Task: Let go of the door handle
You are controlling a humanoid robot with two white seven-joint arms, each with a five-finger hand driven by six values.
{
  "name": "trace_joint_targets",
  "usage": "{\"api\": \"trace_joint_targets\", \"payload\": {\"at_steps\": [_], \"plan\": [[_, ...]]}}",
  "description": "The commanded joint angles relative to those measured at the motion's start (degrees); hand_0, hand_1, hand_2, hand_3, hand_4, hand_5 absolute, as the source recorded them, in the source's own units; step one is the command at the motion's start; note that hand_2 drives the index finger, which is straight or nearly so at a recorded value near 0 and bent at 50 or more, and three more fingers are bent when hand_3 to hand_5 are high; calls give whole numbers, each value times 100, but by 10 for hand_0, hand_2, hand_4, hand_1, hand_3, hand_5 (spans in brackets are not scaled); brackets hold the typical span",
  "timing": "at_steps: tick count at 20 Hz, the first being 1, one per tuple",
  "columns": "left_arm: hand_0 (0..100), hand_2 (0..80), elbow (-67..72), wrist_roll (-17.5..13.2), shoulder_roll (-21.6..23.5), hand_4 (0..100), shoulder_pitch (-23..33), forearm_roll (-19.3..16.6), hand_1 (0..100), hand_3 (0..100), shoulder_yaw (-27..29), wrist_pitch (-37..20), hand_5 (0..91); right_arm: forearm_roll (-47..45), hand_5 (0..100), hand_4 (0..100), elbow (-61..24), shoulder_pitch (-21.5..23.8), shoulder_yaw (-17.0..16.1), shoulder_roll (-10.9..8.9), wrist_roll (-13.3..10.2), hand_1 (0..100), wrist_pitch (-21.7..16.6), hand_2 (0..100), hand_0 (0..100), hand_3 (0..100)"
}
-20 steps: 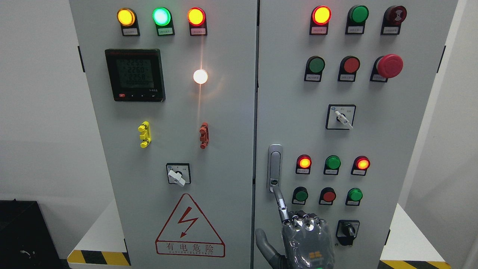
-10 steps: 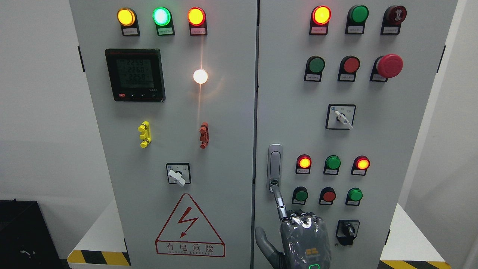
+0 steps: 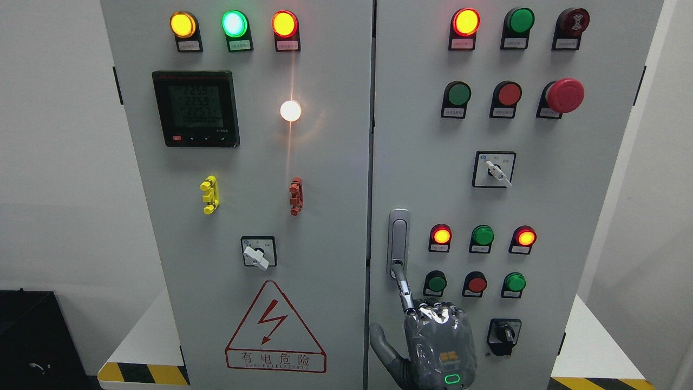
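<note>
The silver door handle [image 3: 398, 241] stands upright in its recess at the left edge of the right cabinet door [image 3: 541, 206], flush with the panel. My right hand [image 3: 436, 341] rises from the bottom edge just below it, seen from the back. Its index finger [image 3: 403, 290] points straight up, and the tip touches the round lock button at the handle's lower end. The other fingers are curled into the palm, the thumb [image 3: 381, 344] sticks out to the left, and nothing is grasped. The left hand does not show.
Lit red and green buttons [image 3: 479, 238] sit right of the handle, with a black rotary switch [image 3: 504, 335] beside my hand. The left door [image 3: 243, 216] carries a meter, a selector switch [image 3: 257, 253] and a high-voltage warning triangle. Both doors are closed.
My right hand has barely moved, and the index fingertip is still at the handle's lower end. The handle itself has not moved.
</note>
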Motion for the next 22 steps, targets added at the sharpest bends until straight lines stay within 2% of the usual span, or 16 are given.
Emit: {"api": "trace_joint_targets", "payload": {"at_steps": [1,22], "plan": [[120,0,0,2,0,0,97,8,556,0,0,4,0,1,1000,1000,198,-75,-19,4,42,279,24,116,347,1000],[120,0,0,2,0,0,97,0,556,0,0,4,0,-34,1000,1000,330,-145,-72,-5,95,276,94,138,357,1000]]}}
